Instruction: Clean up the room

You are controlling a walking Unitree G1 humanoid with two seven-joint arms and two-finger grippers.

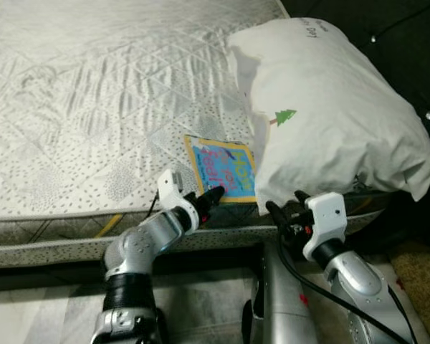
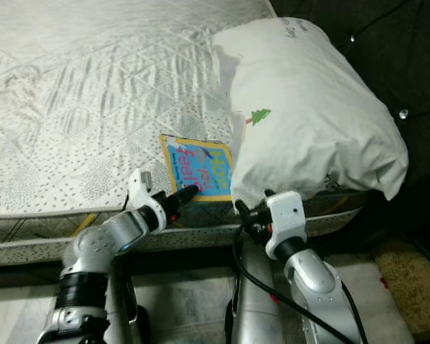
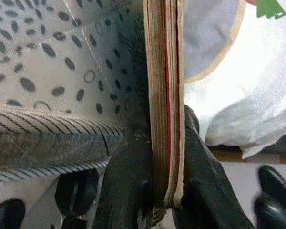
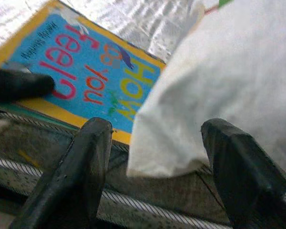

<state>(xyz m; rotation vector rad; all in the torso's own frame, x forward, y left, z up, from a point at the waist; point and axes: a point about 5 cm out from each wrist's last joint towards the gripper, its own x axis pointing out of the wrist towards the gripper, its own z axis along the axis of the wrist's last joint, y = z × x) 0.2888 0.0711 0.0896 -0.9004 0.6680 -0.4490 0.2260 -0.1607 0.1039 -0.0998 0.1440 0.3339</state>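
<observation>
The book (image 1: pixel 222 168) lies flat on the mattress (image 1: pixel 93 107), right at its front edge, with its long side running away from the robot toward the middle of the bed. Its far right corner is tucked under the big white pillow (image 1: pixel 330 107), which sits at the mattress's right front corner and hangs over the side.

The left gripper (image 1: pixel 213 195) is the nearer one. It comes in from the front, and its two black fingers (image 3: pixel 128 191) are nipped tight on the book's left edge near the front corner, one above and one below. I think the next move is to lift or slide the book out.

The right gripper (image 1: pixel 287 206) waits just beside it, spread wide around the pillow's lower corner, not squeezing anything.
</observation>
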